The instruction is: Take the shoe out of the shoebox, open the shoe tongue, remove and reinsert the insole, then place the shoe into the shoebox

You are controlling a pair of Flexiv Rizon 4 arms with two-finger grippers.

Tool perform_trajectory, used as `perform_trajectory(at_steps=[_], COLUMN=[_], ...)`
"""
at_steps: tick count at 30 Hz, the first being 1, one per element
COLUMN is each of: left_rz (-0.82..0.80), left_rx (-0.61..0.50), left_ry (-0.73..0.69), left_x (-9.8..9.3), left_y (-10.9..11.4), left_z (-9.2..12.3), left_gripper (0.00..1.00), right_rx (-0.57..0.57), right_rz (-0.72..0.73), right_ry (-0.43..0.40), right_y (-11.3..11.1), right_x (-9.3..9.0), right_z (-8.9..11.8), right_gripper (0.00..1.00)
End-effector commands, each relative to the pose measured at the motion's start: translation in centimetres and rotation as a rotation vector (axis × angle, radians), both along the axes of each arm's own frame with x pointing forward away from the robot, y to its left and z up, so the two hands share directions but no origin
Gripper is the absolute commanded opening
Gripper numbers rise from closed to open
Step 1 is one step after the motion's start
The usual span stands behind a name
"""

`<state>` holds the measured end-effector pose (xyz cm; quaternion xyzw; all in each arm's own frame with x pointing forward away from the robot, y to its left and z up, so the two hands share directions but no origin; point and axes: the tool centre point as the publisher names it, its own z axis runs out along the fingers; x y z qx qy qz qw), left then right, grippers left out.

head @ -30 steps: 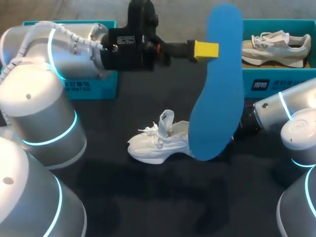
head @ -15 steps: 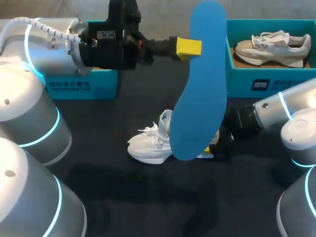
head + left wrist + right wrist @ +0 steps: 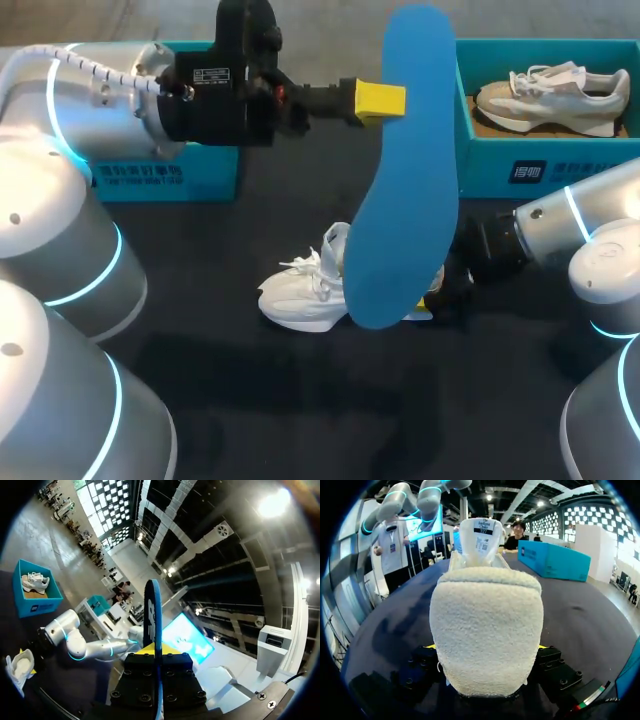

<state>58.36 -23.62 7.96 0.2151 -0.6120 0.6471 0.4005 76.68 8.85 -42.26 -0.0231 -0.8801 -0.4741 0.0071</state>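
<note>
Blue foam catches the eye first: the blue insole (image 3: 405, 180) hangs upright in mid-air, running from the top centre of the head view down past the middle. The left hand (image 3: 385, 100) comes in from the upper left, and its yellow-tipped fingers (image 3: 380, 99) are clamped on the insole's upper part. In the left wrist view the insole (image 3: 152, 625) shows edge-on, a thin strip pinched between the two sides of the left hand (image 3: 156, 652).

Below it, near the centre of the head view, the white shoe (image 3: 305, 290) lies on the dark table (image 3: 300, 400) with its toe toward the left and its laces loose. The insole hides the shoe's heel end. The right hand (image 3: 435, 297) reaches in from the right edge to that heel. In the right wrist view the fleecy heel (image 3: 487, 630) fills the space between the fingers of the right hand (image 3: 486, 647), a sliver of yellow pressed against it on each side, so that hand grips the shoe. The tongue (image 3: 481, 540) stands up ahead of the heel, its label showing.

At the upper right of the head view sits the teal shoebox (image 3: 540, 165), with a tan shoe (image 3: 555, 98) lying in it. A second teal box (image 3: 170, 175) stands at the upper left, partly behind the left arm.
</note>
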Motion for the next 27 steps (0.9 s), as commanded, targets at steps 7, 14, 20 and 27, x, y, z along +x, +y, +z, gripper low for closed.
perform_trajectory(at_steps=[7, 14, 20, 27], left_rz=[0.005, 0.005, 0.005, 0.005], left_rx=[-0.001, -0.001, -0.001, -0.001], left_ry=[0.001, 0.001, 0.001, 0.001], left_x=[-0.20, -0.20, -0.20, -0.20], left_y=[-0.14, -0.14, -0.14, -0.14], left_z=[-0.09, -0.09, -0.09, -0.09], left_gripper=[0.00, 0.00, 0.00, 0.00], right_rx=[-0.004, -0.004, -0.004, -0.057], right_rz=[-0.001, -0.001, -0.001, -0.015], right_ry=[0.000, 0.000, 0.000, 0.000], right_y=[0.07, 0.07, 0.07, -0.32], right_x=[0.02, 0.02, 0.02, -0.43], right_z=[-0.09, -0.09, -0.09, 0.20], right_gripper=[0.00, 0.02, 1.00, 1.00])
